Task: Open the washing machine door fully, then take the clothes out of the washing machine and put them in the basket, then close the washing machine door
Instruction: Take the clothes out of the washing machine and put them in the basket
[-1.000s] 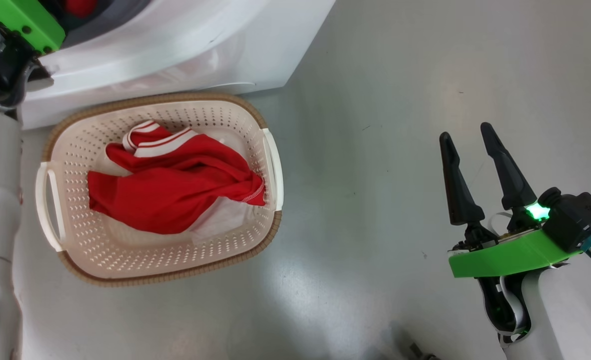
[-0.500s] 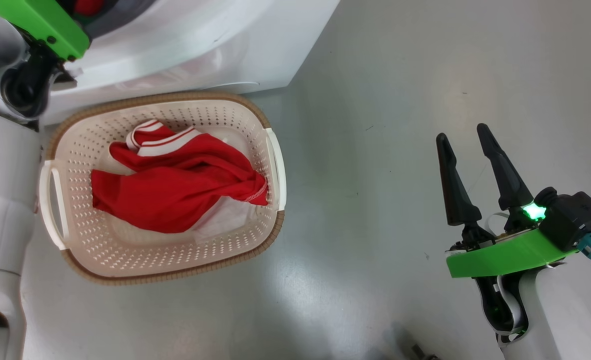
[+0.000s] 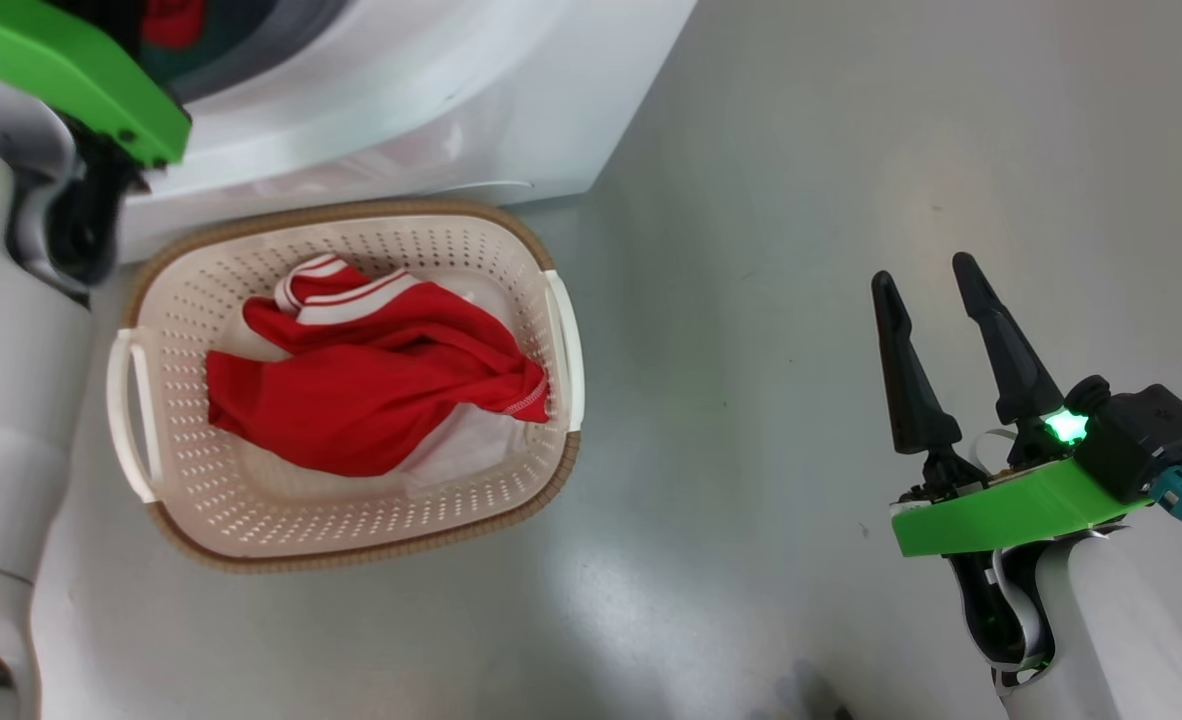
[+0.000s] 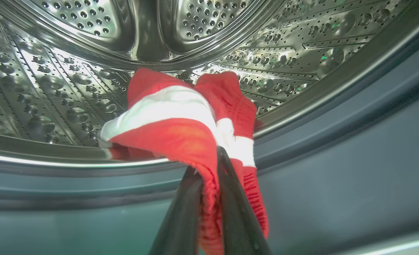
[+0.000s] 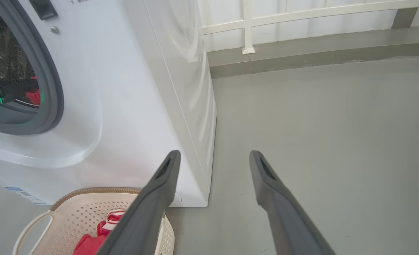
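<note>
Inside the washing machine (image 4: pixel 64 78), left jaws pinching clothes (image 4: pixel 167 117), head view adds basket (image 3: pixel 281 512), right jaws spread

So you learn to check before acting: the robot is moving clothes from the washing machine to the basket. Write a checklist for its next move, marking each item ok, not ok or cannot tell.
1. Left gripper shut on striped garment: ok.
2. Garment unsnagged in the drum: cannot tell.
3. Basket before the washing machine: ok.
4. Room in basket beside red garment: ok.
5. Right gripper open, away from basket: ok.
6. Door fully open: cannot tell.
</note>
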You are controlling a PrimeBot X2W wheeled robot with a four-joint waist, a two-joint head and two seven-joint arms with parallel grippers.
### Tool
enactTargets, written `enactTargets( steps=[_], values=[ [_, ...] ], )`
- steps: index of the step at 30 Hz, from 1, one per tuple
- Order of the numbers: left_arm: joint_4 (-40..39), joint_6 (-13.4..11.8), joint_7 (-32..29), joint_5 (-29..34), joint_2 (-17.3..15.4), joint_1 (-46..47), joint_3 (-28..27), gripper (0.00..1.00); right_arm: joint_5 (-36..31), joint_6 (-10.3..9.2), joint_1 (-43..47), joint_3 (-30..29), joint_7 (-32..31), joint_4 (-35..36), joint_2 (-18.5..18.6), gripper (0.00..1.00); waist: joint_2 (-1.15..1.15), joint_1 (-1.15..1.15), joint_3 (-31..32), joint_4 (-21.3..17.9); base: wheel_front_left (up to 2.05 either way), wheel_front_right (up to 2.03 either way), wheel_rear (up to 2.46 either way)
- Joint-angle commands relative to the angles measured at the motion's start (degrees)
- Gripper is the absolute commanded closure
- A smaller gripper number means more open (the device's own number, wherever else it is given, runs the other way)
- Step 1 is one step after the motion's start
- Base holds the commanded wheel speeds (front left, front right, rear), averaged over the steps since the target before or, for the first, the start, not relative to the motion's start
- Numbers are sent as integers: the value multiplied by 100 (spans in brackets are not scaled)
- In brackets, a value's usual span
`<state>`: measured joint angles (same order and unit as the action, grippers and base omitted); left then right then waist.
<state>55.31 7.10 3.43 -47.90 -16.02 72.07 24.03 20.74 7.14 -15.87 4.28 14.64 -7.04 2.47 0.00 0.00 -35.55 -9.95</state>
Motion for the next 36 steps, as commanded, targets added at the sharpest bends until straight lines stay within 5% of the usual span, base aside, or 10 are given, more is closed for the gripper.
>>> enactTargets(
  steps=[1,11,36],
  values=[
    [-91,38,150,34,-263,-104,23,100,-46,35,3,100,36,109,41,0,0,0,82,71,0,0,0],
    [-110,38,1063,116,-346,-431,329,100,-128,35,98,90,36,110,41,0,0,0,418,292,0,0,0],
    [-1736,38,1156,642,-332,-2318,-202,100,-121,35,479,-41,36,-29,41,0,0,0,1434,563,0,0,0]
  ],
)
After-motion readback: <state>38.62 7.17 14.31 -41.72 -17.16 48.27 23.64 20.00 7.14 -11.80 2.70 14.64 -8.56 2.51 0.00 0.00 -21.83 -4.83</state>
